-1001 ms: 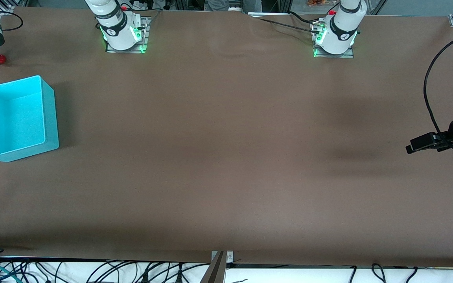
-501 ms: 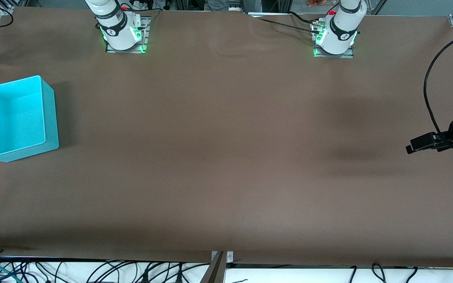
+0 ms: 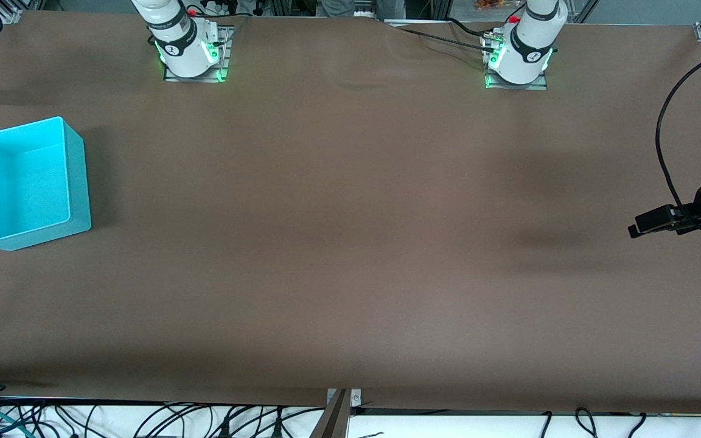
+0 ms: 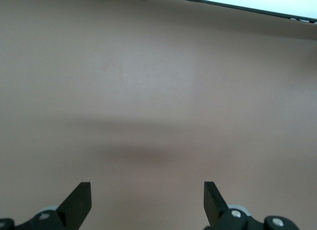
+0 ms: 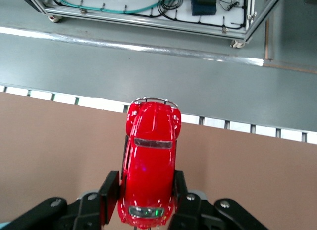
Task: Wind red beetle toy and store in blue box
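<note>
Blue box (image 3: pixel 25 182) sits open-topped and empty on the surface (image 3: pixel 350 243) at the right arm's end. Left gripper (image 4: pixel 147 202) waits over bare surface at the left arm's end, fingers (image 4: pixel 79 202) spread wide, nothing between them. Right gripper (image 5: pixel 143 193) clamped on red beetle toy (image 5: pixel 149 163), over the surface's edge. Almost gone from front view now, where a second ago toy and wrist showed at the corner farther from camera than box. Carried away from box, so likely winding stroke, not storing yet.
</note>
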### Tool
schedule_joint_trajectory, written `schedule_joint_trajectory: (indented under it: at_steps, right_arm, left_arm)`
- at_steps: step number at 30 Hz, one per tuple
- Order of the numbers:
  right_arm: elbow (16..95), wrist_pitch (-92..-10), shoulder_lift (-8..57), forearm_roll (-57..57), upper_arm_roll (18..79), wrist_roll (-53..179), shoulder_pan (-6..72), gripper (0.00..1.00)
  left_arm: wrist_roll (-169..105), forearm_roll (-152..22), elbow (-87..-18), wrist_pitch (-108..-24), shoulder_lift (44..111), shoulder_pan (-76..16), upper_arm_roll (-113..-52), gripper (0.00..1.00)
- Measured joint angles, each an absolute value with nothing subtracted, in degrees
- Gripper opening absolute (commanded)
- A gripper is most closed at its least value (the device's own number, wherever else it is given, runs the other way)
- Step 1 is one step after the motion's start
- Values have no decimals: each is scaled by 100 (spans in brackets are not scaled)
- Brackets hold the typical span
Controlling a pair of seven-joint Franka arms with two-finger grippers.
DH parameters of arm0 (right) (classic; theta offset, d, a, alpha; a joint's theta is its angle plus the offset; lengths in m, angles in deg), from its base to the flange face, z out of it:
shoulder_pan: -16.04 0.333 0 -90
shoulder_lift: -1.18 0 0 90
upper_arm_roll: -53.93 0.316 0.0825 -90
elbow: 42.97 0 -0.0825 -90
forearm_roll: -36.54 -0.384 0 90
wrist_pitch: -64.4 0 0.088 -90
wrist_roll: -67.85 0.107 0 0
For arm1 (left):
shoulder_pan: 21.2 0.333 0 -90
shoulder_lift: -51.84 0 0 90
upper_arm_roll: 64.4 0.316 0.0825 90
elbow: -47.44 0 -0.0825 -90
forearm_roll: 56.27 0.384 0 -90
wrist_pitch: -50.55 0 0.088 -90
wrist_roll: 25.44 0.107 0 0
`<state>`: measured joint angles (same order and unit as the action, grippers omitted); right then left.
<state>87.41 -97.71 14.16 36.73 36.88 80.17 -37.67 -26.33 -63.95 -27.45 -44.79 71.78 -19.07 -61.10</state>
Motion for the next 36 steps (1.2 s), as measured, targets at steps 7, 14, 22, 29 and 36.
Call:
schedule_joint_trajectory:
  at_steps: [7,14,22,29,36]
  right_arm:
    - [8741,-9419,1008,3674,3836,7658,-3766,0]
    - [8741,-8980,608,3674,4156,7306,-3760,0]
    - [8660,-8874,436,3676,4494,7046,-3601,0]
    - [8518,-8767,432,3676,5041,6984,-3526,0]
    - [8278,-8238,323,3676,5633,6981,-3475,0]
  left_arm:
    - [-2633,-6395,-2745,-4479,7178,-1907,-6110,100]
    - [-2633,-6395,-2745,-4479,7178,-1907,-6110,100]
    - [-2633,-6395,-2745,-4479,7178,-1907,-6110,100]
    - [-2633,-6395,-2745,-4479,7178,-1907,-6110,100]
    - [-2633,-6395,-2745,-4479,7178,-1907,-6110,100]
